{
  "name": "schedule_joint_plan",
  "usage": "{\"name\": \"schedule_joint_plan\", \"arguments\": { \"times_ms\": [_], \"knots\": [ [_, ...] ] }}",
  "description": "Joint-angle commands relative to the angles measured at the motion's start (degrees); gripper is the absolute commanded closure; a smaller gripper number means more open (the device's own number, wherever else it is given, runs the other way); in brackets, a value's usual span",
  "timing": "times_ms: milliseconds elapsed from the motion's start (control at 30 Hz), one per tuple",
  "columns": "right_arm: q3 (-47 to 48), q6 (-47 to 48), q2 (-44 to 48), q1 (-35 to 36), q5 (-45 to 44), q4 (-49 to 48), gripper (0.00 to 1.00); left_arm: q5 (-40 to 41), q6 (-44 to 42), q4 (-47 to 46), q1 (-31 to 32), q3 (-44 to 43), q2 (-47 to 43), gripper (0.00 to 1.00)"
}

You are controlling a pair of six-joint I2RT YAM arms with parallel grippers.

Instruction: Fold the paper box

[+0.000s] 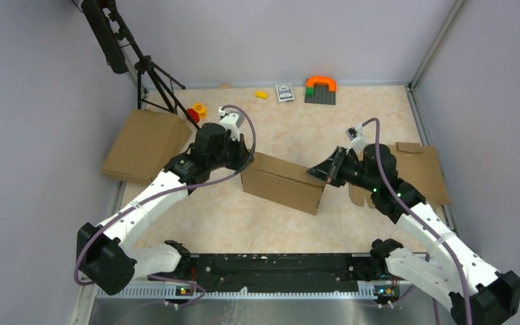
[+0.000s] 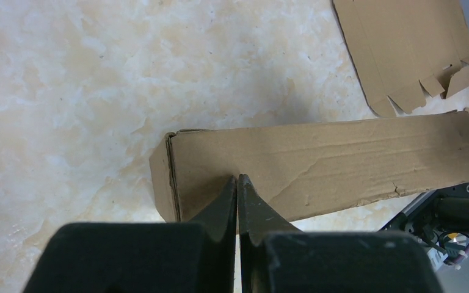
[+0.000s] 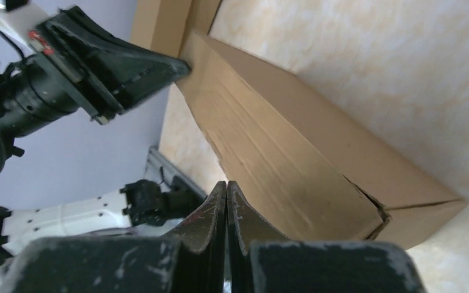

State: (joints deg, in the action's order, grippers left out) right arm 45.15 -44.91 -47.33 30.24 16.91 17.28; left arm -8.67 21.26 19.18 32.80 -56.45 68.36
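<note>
Item: paper box [image 1: 281, 181], plain brown cardboard, folded up into a shallow closed shape. It sits mid-table [image 1: 298, 128], its long side running from back-left to front-right, and shows one broad face and a narrow edge.

Left gripper [image 2: 238, 180]: at the box's left end, fingers pressed together with nothing between them, tips touching the broad face.

Right gripper [image 3: 226, 185]: at the box's right end, fingers likewise pressed together, tips against the box's face near its long edge.

Also on the table:
- closed cardboard box [image 1: 142, 143], far left
- notched cardboard blank [image 1: 423, 172], far right
- tripod [image 1: 152, 74], back-left corner
- orange arch on a grey plate [image 1: 320, 88], small card pack [image 1: 284, 91] and yellow block [image 1: 262, 94], along the back edge
</note>
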Motion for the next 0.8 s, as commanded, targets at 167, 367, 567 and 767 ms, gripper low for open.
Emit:
{"name": "schedule_joint_plan", "arguments": {
  "times_ms": [167, 367, 567, 767],
  "knots": [
    [-12.29, -15.8, 1.49, -5.07, 14.65, -17.76, 1.0, -1.53, -0.25, 1.65, 0.08, 2.0, 0.06, 1.0],
    [-18.34, -18.99, 1.59, -5.95, 14.46, -20.17, 1.0, -1.54, -0.16, 1.26, 0.09, 1.91, 0.26, 1.0],
    [-10.93, -17.09, -0.45, -6.2, 15.17, -18.7, 1.0, -1.61, -0.25, 1.39, 0.15, 1.69, 0.43, 1.0],
    [-11.65, -16.36, -0.66, -6.83, 15.03, -18.21, 1.0, -1.69, -0.16, 1.46, 0.1, 1.69, 0.53, 1.0]
  ]
}}
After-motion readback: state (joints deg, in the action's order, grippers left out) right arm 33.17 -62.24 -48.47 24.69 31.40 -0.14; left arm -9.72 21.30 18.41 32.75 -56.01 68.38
